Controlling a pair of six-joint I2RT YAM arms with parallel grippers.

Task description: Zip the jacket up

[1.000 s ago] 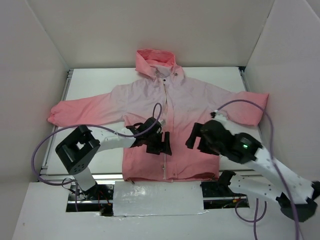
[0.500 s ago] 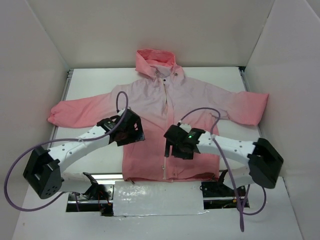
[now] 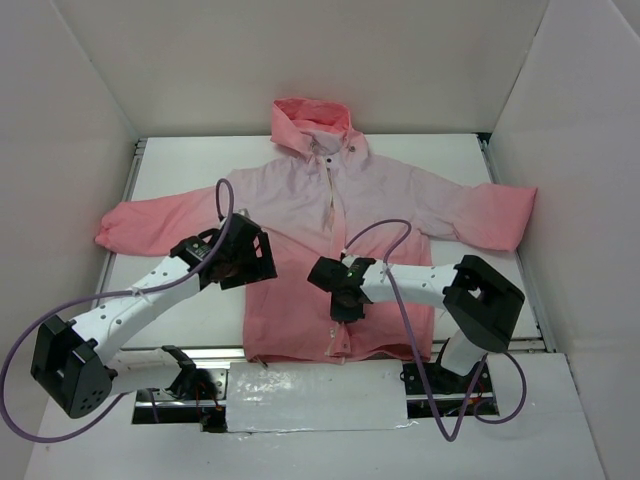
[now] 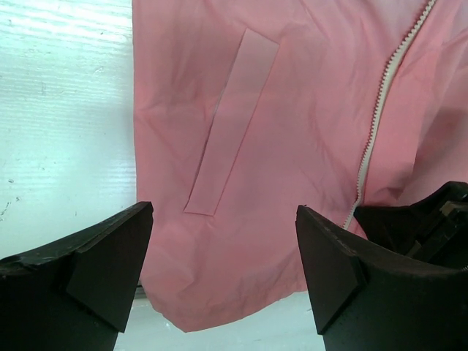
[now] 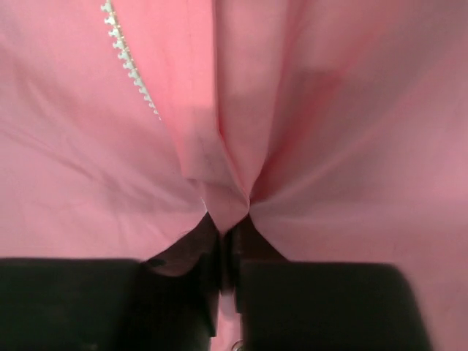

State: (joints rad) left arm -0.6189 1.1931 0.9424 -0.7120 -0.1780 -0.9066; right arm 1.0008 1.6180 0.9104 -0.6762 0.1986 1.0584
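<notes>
The pink jacket (image 3: 380, 200) lies flat on the white table, hood at the far end and coral hem toward me. Its light zipper (image 3: 331, 200) runs down the front, with teeth also showing in both wrist views, zipper (image 4: 380, 110) and zipper (image 5: 131, 73). My right gripper (image 3: 338, 295) rests low on the front by the zipper line; the right gripper (image 5: 228, 223) is shut on a raised fold of jacket fabric. My left gripper (image 3: 248, 265) hovers over the jacket's left side. Below the open left gripper (image 4: 223, 263) lie a pocket flap (image 4: 230, 124) and the hem corner.
White walls enclose the table (image 3: 180, 160) on three sides. A silver sheet (image 3: 315, 395) lies at the near edge between the arm bases. Purple cables loop above both arms. The right gripper's black body (image 4: 424, 227) sits close to my left gripper's right finger.
The right gripper has moved left to the zipper line and shut on a fold of jacket fabric. The left gripper has drawn away from the zipper to the jacket's left side.
</notes>
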